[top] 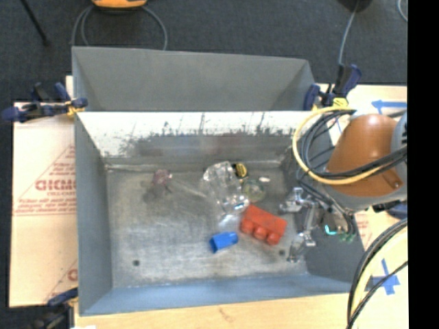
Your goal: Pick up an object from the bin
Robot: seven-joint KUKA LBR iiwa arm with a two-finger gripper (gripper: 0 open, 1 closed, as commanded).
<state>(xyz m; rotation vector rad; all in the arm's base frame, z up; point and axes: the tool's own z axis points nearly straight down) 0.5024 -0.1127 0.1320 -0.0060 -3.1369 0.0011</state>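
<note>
My gripper (pixel 296 226) hangs at the right side of the bin, its metal fingers spread apart with nothing between them. Just left of it lies a red toy brick (pixel 263 225) with studs along its near side. A small blue block (pixel 223 241) rests on the floor left of the brick, toward the near wall. A crumpled clear plastic piece (pixel 224 186) with a small yellow and black part (pixel 239 170) at its far edge lies behind the brick.
A faint, pale clear thing (pixel 162 179) lies at the far left of the bin floor. The arm with its orange cover and looped cables hangs over the bin's right wall.
</note>
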